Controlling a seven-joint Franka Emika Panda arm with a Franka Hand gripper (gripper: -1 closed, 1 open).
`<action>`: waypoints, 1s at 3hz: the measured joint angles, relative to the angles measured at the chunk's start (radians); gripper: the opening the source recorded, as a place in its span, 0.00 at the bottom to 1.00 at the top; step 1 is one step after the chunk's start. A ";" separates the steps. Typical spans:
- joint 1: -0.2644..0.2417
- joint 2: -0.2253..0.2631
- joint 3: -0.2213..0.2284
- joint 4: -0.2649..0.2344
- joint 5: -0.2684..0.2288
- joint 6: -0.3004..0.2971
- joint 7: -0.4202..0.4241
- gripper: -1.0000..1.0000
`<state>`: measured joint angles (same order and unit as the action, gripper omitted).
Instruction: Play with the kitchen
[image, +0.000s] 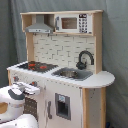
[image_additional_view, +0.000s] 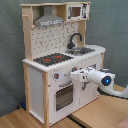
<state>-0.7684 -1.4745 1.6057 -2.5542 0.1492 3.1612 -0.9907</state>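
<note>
Kitchen first: the large white and light-wood toy kitchen (image: 60, 65) stands upright against a grey curtain backdrop (image: 117, 45) in both exterior views, and in the second exterior view it sits on a light wooden tabletop (image_additional_view: 100, 112). Its black stovetop with red rings (image_additional_view: 52, 59) lies at the second exterior view's left of the counter, with the sink (image_additional_view: 84, 50) and curved black faucet (image_additional_view: 75, 39) to the right. A grey hood (image: 40, 25) hangs above the stove, and a small white microwave (image: 72, 23) sits on the upper shelf beside it. Below are a row of knobs and the oven door (image_additional_view: 62, 96).

The white robot arm's gripper (image_additional_view: 74, 76) is held level at the front panel, near the knob row just above the oven door. Whether its fingers are wide or narrow cannot be told.
</note>
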 joint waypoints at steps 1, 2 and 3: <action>0.088 0.000 -0.032 -0.006 0.000 -0.033 0.030 1.00; 0.131 0.000 -0.088 -0.033 0.001 -0.058 0.091 1.00; 0.185 0.001 -0.076 -0.033 0.001 -0.126 0.147 1.00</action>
<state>-0.5829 -1.4735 1.5294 -2.5871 0.1503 3.0350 -0.8439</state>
